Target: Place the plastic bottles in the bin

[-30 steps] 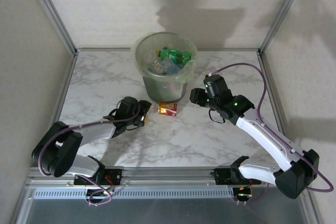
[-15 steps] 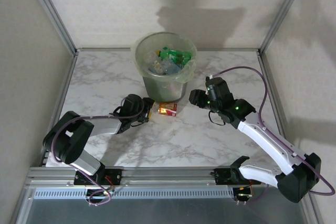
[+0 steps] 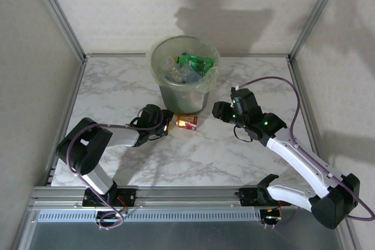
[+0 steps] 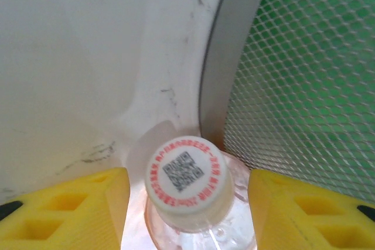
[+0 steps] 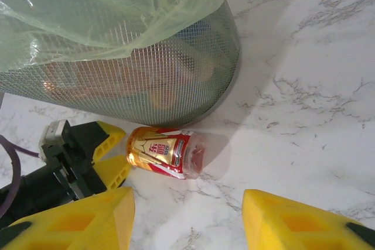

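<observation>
Left hand [image 4: 187, 175], unclenched, straddles a round white cap [image 4: 186, 181] (clear bottle [image 4: 237, 226]); right hand [image 5: 188, 203] spread, empty.

The counter [image 3: 246, 156] is white marble veined with grey. The bin [image 3: 181, 96] has a grey wall with a fine mesh pattern, and its liner [image 3: 154, 62] is a pale, translucent green. Inside it, a green bottle [image 3: 196, 61] lies among clear bottles [image 3: 176, 73] with touches of blue. The lone bottle [image 3: 187, 122] on the counter has a clear body and a red and gold label. Its cap [image 4: 186, 181] is white, with a ring of red lettering around a black square code. The jaws of the left gripper [image 4: 186, 203] and the right gripper [image 5: 187, 215] are bright yellow. The left arm [image 3: 111, 136] is grey and black, the right arm [image 3: 299, 156] white with black joints. Its cable [image 3: 275, 77] is purple.
</observation>
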Controlling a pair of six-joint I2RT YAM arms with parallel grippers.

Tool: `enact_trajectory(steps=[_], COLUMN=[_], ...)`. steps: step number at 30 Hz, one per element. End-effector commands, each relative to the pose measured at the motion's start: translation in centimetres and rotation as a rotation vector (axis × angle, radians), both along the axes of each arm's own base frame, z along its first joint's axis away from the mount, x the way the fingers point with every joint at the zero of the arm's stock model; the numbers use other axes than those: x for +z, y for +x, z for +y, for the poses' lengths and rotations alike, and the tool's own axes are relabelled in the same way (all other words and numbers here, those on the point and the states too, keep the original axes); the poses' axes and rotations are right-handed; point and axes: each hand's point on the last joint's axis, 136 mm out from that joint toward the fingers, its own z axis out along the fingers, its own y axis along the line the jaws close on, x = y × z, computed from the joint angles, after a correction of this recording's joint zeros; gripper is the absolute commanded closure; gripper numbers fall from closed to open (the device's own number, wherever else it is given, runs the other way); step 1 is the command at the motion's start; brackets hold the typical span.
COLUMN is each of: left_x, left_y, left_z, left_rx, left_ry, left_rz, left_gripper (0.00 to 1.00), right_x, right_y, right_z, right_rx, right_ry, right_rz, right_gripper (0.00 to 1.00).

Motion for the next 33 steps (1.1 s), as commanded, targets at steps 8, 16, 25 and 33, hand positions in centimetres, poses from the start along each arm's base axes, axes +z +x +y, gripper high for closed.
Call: enact_trajectory(steps=[8,16,25,33], left_x=[0.7,0.0,0.2,2.1], left_y=[0.9,0.7,0.6,-2.7], left_z=[-0.9,-0.8,-1.0,0.6], left_rx=[-0.008,-0.015,-0.033,-0.162], left_ry=[-0.008,0.006,0.018,0.187], left_rz=[-0.02,-0.002,-0.001,-0.01], left_gripper=[0.53,0.59,0.67,0.68], right_x=[0.4,1.1,1.4,3.2], right_y=[-0.1,-0.3,-0.4,0.0], right_z=[-0.5,-0.9,-1.3,-1.9], right_rx=[-0.018,-0.028,-0.037,-0.068], right_ry=[0.017,0.017,0.015,0.003], right_rz=[-0.019,-0.036,-0.045,-0.086], right_gripper=[0.48,0.49,0.49,0.5])
